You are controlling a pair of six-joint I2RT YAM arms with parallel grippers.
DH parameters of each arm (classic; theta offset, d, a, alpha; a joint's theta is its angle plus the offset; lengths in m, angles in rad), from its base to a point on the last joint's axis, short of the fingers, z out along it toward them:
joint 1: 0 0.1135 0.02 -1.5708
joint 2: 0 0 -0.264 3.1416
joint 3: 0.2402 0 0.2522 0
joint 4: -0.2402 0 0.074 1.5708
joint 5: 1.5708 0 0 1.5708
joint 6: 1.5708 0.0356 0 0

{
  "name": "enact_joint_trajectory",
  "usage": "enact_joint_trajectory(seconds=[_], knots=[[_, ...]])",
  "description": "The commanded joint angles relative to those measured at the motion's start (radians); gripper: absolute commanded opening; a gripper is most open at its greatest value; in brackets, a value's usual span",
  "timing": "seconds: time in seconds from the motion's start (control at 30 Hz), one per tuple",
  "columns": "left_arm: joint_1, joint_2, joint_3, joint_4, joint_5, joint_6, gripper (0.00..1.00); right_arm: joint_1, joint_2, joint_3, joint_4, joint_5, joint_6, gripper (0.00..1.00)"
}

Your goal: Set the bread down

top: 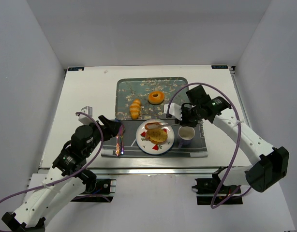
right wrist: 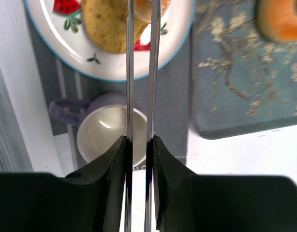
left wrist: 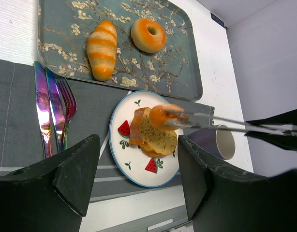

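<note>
My right gripper (right wrist: 139,145), clamped on tongs (right wrist: 129,72), holds the bread (left wrist: 160,115) over the plate (left wrist: 120,166) at the tray's (left wrist: 180,65) 6 o'clock, above slices (left wrist: 160,140) lying there; only release seems left, while my left gripper (left wrist: 138,142) hangs wide open.

tray (top: 126,89) 1 | plate (left wrist: 134,165) 1 | mug (top: 185,136) 1 | tongs (right wrist: 129,72) 1 | cutlery (left wrist: 54,111) 3 | pastries (left wrist: 101,48) 2

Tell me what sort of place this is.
Probably a robot lab test cell staged as a breakfast table: plain white walls enclose the table, and a grey placemat carries a plate, cutlery and a mug beside a floral tray of pastries.
</note>
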Motion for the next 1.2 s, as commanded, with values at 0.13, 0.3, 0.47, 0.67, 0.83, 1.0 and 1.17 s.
enact_joint_trajectory(seconds=[0.13, 0.3, 0.47, 0.67, 0.83, 1.0, 1.17], knots=[[-0.004, 0.004, -0.009, 0.017, 0.01, -0.002, 0.74, 0.013, 0.001, -0.054, 0.031, 0.026, -0.029, 0.22], [-0.005, -0.012, -0.008, 0.0, 0.003, -0.008, 0.74, 0.024, 0.036, -0.043, 0.031, 0.032, -0.028, 0.38], [-0.004, -0.032, -0.014, -0.011, -0.008, -0.016, 0.74, 0.025, 0.019, -0.051, 0.017, 0.02, -0.043, 0.51], [-0.004, -0.026, -0.014, -0.003, -0.008, -0.013, 0.74, 0.025, -0.022, -0.061, 0.019, -0.006, -0.038, 0.53], [-0.005, -0.023, -0.011, -0.004, -0.006, -0.012, 0.74, 0.025, -0.054, -0.049, 0.022, -0.026, -0.026, 0.54], [-0.004, -0.031, -0.011, -0.009, -0.008, -0.013, 0.74, 0.025, -0.085, -0.019, 0.025, -0.055, -0.003, 0.53], [-0.004, -0.031, -0.008, -0.009, -0.008, -0.013, 0.74, 0.024, -0.094, -0.005, 0.025, -0.068, 0.006, 0.48]])
